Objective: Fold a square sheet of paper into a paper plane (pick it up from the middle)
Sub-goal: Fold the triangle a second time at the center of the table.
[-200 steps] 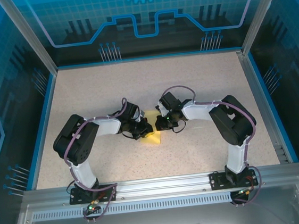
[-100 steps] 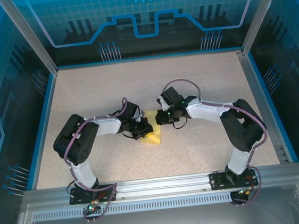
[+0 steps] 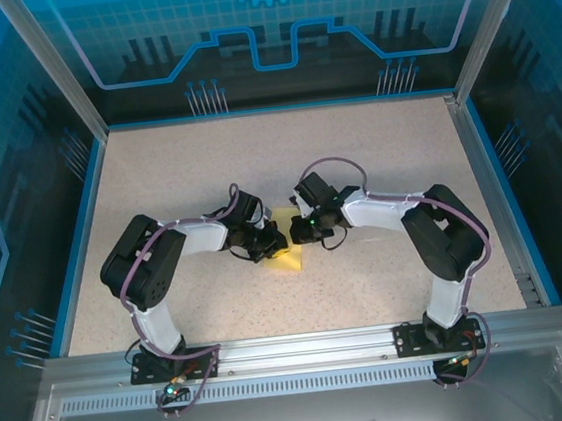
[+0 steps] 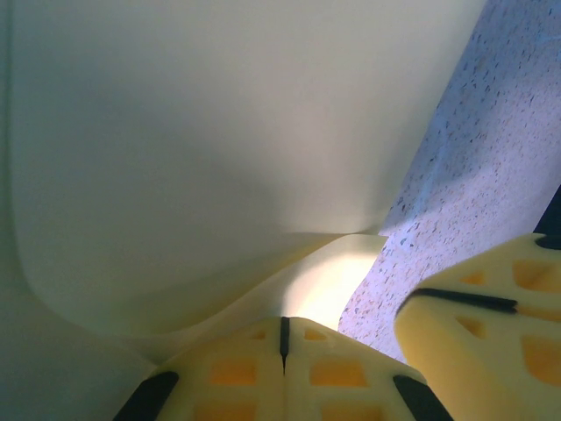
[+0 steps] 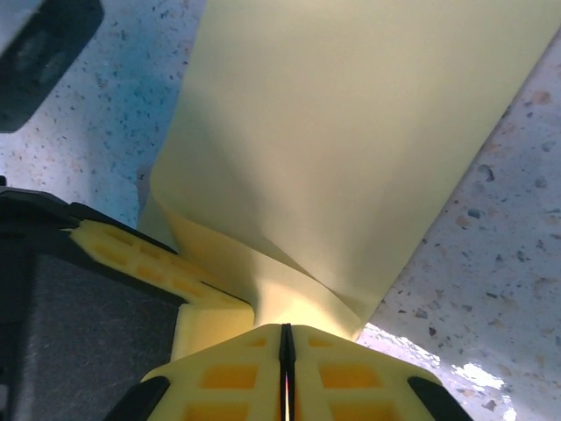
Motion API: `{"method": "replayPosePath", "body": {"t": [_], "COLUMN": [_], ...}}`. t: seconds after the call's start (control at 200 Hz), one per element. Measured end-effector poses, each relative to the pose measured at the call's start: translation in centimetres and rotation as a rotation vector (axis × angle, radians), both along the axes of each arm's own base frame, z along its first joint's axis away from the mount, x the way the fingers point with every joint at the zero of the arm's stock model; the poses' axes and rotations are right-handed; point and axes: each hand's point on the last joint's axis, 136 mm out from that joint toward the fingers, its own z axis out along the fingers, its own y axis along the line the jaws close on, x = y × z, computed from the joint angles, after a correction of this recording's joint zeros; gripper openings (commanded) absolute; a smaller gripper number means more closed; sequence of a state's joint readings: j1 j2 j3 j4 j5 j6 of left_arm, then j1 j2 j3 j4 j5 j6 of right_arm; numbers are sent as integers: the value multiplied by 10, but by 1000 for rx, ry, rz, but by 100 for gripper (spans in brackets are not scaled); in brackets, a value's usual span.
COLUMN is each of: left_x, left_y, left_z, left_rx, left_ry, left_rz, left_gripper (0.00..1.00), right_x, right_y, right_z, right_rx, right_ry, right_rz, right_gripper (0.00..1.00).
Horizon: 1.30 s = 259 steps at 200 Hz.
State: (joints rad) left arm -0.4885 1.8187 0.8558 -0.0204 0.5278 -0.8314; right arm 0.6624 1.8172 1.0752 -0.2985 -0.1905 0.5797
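You're looking at a speckled beige table [image 3: 376,160] with a blue rim, set inside blue-lit enclosure walls [image 3: 272,30].

Against half a second back, your right arm [image 3: 445,238] has drawn its elbow in toward the table centre, and its wrist sits a little closer to the left one. Your left arm [image 3: 147,270] has not shifted, and the yellow sheet of paper [image 3: 288,261] lies in the same spot.

Both arms fold inward, with elbows out to the sides and forearms reaching toward each other at mid-table. The left gripper [image 3: 269,242] and right gripper [image 3: 301,231] are just beside one another over the sheet.

In the left wrist view, the left gripper [image 4: 282,326] has its pads pressed together with the sheet [image 4: 202,132] pinched at their tips, curving up and away. One of the right gripper's fingers [image 4: 478,342] stands just to the side. In the right wrist view, the right gripper [image 5: 285,335] is likewise closed tight next to a folded edge of the sheet [image 5: 351,114], with a left finger [image 5: 131,254] alongside.
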Motion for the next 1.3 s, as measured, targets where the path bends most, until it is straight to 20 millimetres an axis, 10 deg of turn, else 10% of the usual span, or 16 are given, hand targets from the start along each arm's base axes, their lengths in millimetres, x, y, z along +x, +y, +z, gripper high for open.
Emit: {"method": "replayPosePath", "body": {"t": [1.296], "left_x": [19], "left_y": [29], "left_z": [0], "left_rx": [0], "left_ry": [-23], "left_rz": [96], "left_gripper": [8], "right_x": [-3], "right_y": [-6], "right_z": [-24], "right_rx": [-44], "right_ry": [48], "right_rz": [47], "right_gripper": [9]}}
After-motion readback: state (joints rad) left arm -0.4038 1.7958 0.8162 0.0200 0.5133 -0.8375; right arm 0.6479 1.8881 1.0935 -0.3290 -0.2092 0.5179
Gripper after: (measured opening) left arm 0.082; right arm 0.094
